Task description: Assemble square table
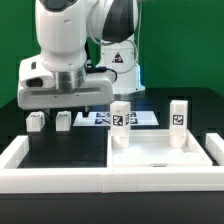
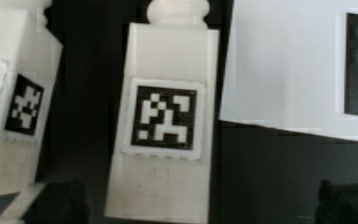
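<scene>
Two legs are standing on the slab, seemingly fitted; two loose legs are waiting beneath the gripper, jaws apart, empty.

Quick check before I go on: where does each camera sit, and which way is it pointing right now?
Exterior view: off the arm, across the table from the robot's base, facing it over the border wall, the tabletop and two upright legs on it; shows the arm and open gripper.
Wrist view: on the wrist, looking down past its dark fingertips at a tagged leg.
Shared: probably that tagged leg, below the gripper.
</scene>
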`<move>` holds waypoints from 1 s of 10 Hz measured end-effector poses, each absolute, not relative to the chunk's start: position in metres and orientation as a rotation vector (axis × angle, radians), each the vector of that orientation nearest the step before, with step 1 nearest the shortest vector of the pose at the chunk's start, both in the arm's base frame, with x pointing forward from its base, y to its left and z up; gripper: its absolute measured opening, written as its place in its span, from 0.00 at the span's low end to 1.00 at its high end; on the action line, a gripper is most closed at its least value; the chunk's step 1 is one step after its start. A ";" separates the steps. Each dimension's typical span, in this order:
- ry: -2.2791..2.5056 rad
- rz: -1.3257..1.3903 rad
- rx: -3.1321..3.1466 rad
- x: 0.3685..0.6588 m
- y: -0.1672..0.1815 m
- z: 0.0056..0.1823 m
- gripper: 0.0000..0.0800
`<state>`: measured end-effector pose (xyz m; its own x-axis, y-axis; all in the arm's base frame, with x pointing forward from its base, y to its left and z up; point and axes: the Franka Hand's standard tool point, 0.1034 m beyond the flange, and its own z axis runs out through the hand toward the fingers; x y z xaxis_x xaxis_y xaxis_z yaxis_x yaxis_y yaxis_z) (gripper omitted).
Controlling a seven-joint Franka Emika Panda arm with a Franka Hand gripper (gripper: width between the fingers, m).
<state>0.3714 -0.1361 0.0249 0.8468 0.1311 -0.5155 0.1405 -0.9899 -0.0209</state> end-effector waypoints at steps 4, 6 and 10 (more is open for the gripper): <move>0.235 -1.144 2.903 0.366 -0.136 0.017 0.81; 0.245 -1.204 2.870 0.364 -0.139 0.013 0.81; 0.269 -1.140 2.895 0.357 -0.142 0.005 0.81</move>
<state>0.3566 -0.1423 0.0046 0.7188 0.1525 -0.6783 0.1664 -0.9850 -0.0452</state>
